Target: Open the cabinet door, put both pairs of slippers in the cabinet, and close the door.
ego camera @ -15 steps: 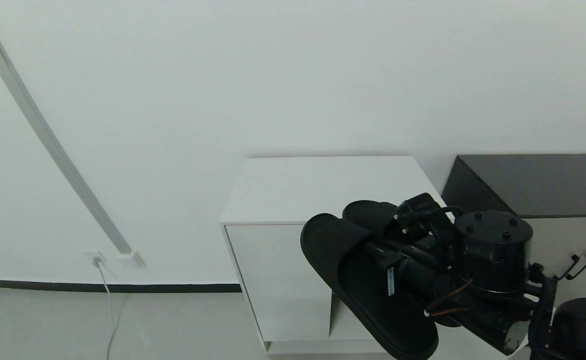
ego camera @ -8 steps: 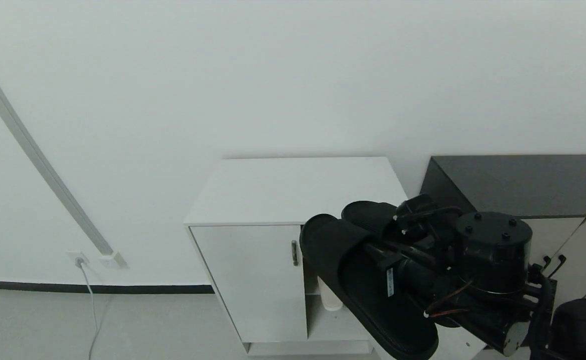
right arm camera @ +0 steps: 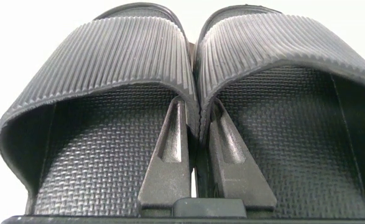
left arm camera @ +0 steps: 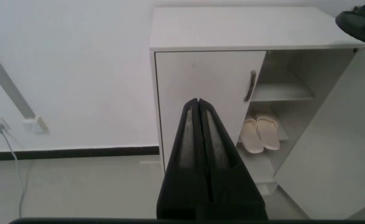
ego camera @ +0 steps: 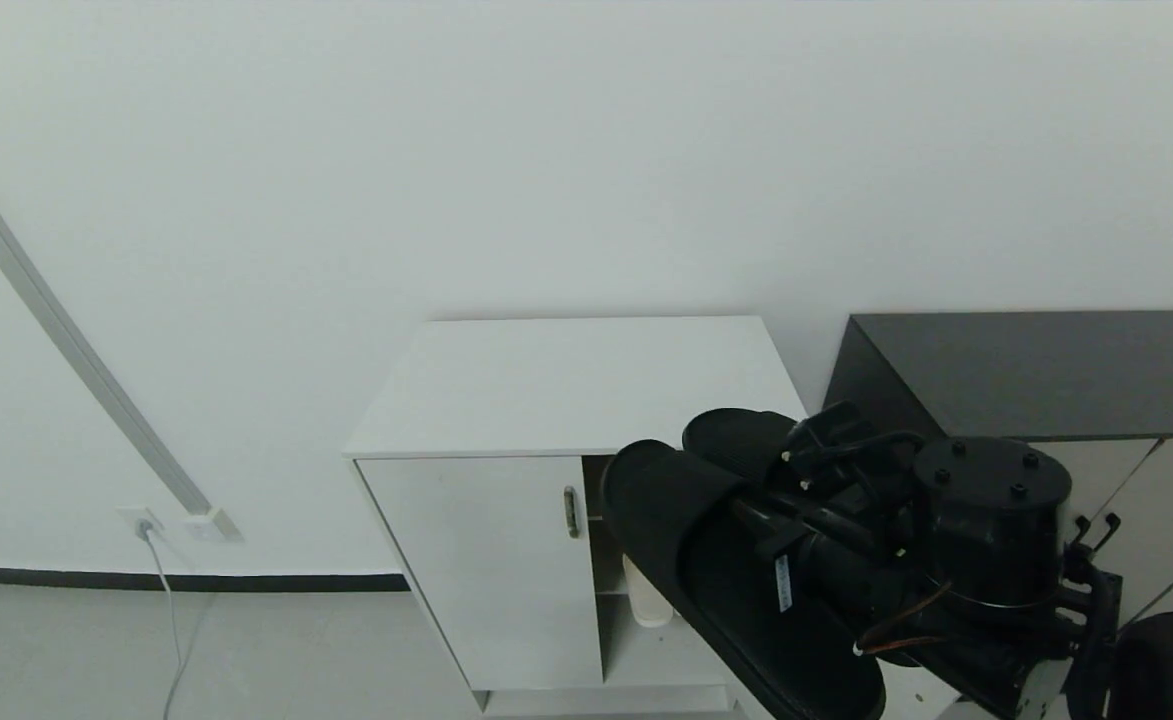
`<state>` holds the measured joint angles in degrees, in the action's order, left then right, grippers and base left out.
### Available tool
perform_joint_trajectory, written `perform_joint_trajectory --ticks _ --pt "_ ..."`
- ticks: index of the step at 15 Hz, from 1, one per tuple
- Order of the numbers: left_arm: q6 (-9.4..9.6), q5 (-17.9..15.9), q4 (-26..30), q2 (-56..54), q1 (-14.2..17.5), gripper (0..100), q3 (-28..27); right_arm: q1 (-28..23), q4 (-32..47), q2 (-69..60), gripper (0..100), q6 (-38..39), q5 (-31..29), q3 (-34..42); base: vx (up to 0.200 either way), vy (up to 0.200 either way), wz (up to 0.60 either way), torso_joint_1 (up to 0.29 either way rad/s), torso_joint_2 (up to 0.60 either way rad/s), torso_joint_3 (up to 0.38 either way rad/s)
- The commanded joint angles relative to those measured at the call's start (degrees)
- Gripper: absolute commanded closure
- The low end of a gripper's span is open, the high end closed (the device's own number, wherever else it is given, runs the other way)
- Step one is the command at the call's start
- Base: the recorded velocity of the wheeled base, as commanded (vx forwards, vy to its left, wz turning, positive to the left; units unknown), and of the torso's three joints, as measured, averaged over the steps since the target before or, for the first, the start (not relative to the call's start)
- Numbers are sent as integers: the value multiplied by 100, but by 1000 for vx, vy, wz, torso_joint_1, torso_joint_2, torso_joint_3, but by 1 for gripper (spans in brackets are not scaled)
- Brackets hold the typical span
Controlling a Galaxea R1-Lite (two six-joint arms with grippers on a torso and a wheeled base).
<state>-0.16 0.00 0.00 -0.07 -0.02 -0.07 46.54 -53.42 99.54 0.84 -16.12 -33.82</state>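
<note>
Right gripper (right arm camera: pixel 198 118) clamped on the black slippers (right arm camera: pixel 188 81), fingers pinching the two adjoining inner strap edges so the pair hangs as one, held in the air. Ahead of and below it stands the white cabinet (left arm camera: pixel 244 28): one door (left arm camera: pixel 337 143) swung wide open, the other leaf (left arm camera: pixel 201 74) shut. Inside, past the gripper, a pale pair of slippers (left arm camera: pixel 261 133) sits side by side low in the open bay. Left gripper (left arm camera: pixel 198 106) has fingers pressed together, empty, aimed at the cabinet front. Judgement: door opened, one pair stowed, black pair in hand but not yet inside, door closing left to do. The upper shelf (left arm camera: pixel 281 93) looks free, though the interior is partly hidden.
</note>
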Motion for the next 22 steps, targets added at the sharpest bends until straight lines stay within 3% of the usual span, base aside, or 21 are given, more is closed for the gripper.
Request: perform_joint_trajectory --ticks 1,7,22 --pt "-2 0 0 7 2 100 -1 4 -2 -4 100 4 -6 24 0 0 0 0 0 0" --pt "-11 0 0 7 2 100 -1 83 -2 31 100 4 -6 95 0 0 0 -13 22 16" --pt "-2 0 0 7 2 100 -1 162 -81 13 100 -5 -6 332 0 0 0 -160 367 202"
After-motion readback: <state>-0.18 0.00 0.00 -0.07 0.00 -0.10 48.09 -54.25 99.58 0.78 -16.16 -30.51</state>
